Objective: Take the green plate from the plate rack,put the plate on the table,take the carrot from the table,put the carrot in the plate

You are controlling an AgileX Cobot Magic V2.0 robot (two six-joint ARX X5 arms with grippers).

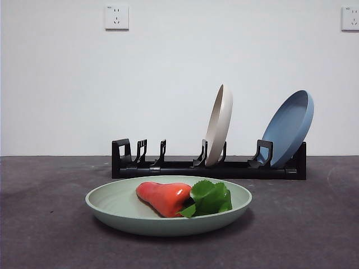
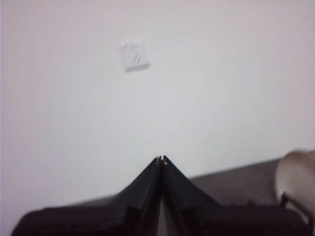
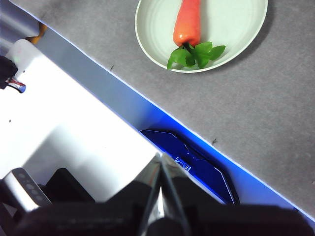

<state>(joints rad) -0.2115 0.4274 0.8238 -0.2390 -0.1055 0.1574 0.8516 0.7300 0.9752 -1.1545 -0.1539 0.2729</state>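
Carrot at rest inside the green plate, lying on its side with the orange-red body across the plate's middle and the bright green leaves toward one rim; from my right wrist camera the same carrot shows lengthwise in the plate, leaves nearest the rim on the camera's side. Plate flat on the dark grey table, in front of the plate rack and apart from it. Rack standing along the far part of the table, close to the white wall; I see a cream-white plate upright on edge in a slot near the rack's middle and a blue plate leaning on edge at one end, while the slots at the other end hold nothing. Two wall sockets high on the wall. Neither arm enters the front view. Left end effector raised and facing the wall, its two black jaws pressed together and grasping nothing; a socket and the blurred edge of the cream-white plate lie in its view. Right end effector likewise clenched on nothing, held well back from the plate, over the table's edge and a white surface beside it.
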